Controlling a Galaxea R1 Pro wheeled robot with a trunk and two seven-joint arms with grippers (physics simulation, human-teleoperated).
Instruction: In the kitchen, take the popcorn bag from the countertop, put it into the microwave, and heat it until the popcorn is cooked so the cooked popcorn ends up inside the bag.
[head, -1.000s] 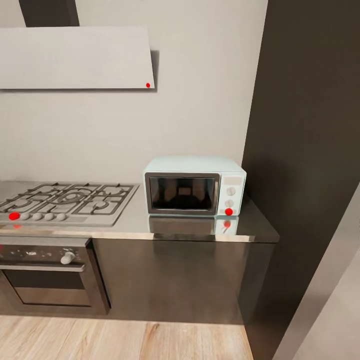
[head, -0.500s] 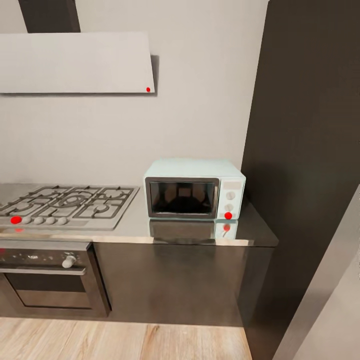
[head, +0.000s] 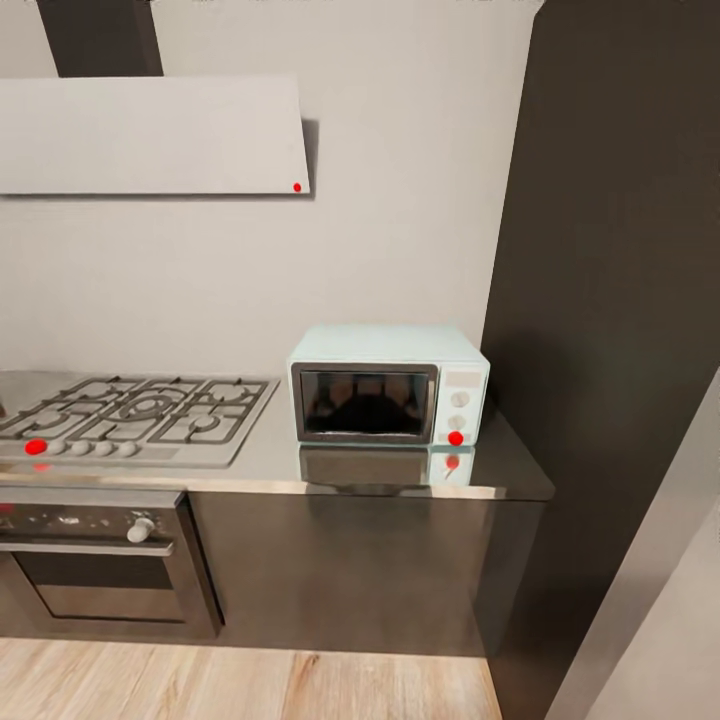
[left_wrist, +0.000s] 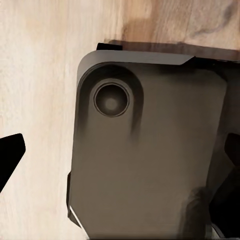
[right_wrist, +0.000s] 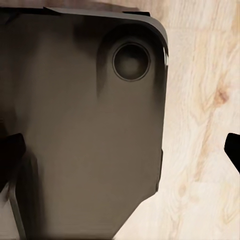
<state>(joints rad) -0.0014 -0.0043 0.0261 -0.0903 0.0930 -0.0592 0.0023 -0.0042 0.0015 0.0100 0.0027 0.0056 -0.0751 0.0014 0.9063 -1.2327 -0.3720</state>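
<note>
Facing microwave (head: 388, 385), door shut; both grippers spread wide, empty, above floor (left_wrist: 40, 75). Risk: bag unlocated, approach wasted.

The right wrist camera looked down on a dark grey panel (right_wrist: 80, 135) with rounded corners, most likely part of the robot's own base, which had a round recessed socket (right_wrist: 131, 60) near one corner. Light wood floor (right_wrist: 200, 125) lay beside and beyond the panel. Two black fingertips (right_wrist: 233, 150) of the right gripper (right_wrist: 122, 152) showed at opposite edges, set far apart with nothing between them.
</note>
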